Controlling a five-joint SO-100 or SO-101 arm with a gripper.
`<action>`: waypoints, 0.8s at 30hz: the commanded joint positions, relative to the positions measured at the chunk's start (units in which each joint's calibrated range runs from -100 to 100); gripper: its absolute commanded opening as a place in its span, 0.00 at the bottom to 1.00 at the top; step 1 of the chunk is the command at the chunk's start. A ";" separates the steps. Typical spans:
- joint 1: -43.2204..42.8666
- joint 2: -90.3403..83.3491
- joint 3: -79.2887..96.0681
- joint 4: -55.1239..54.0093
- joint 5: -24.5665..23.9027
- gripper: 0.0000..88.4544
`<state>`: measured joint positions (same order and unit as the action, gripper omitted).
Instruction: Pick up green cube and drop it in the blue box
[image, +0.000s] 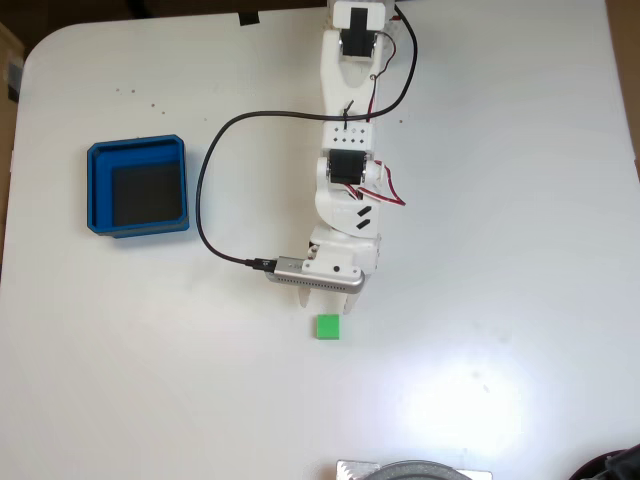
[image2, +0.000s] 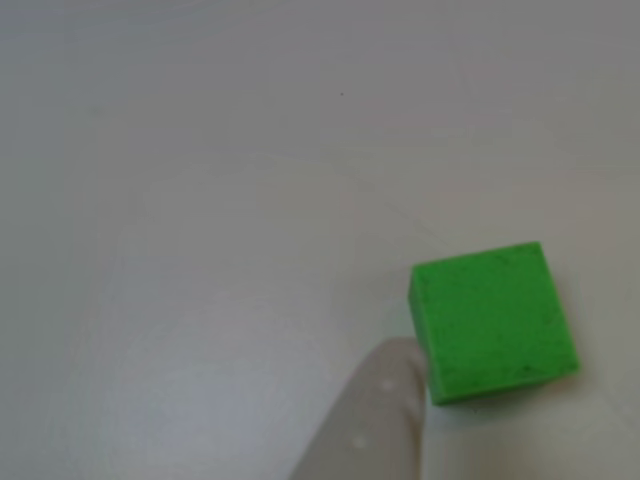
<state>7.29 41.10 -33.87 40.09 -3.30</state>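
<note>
The cube (image: 327, 327) is seen on the table (image: 500, 250), just below the gripper (image: 335, 300), one fingertip (image2: 385, 400) beside it (jaw spacing cannot be told). Judged light, rigid, smooth: opposite flat faces should be pinched.

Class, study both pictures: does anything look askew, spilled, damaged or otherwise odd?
Nothing stands out. The green cube lies flat on the white table, the blue box sits upright and empty, and the gripper hangs beside the cube.
</note>
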 joint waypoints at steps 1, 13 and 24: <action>0.04 -0.80 -3.74 -1.32 0.15 0.32; -0.26 5.47 -4.37 -1.49 0.10 0.32; -1.26 5.64 -4.01 -16.16 0.15 0.32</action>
<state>6.01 47.95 -33.96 29.66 -3.30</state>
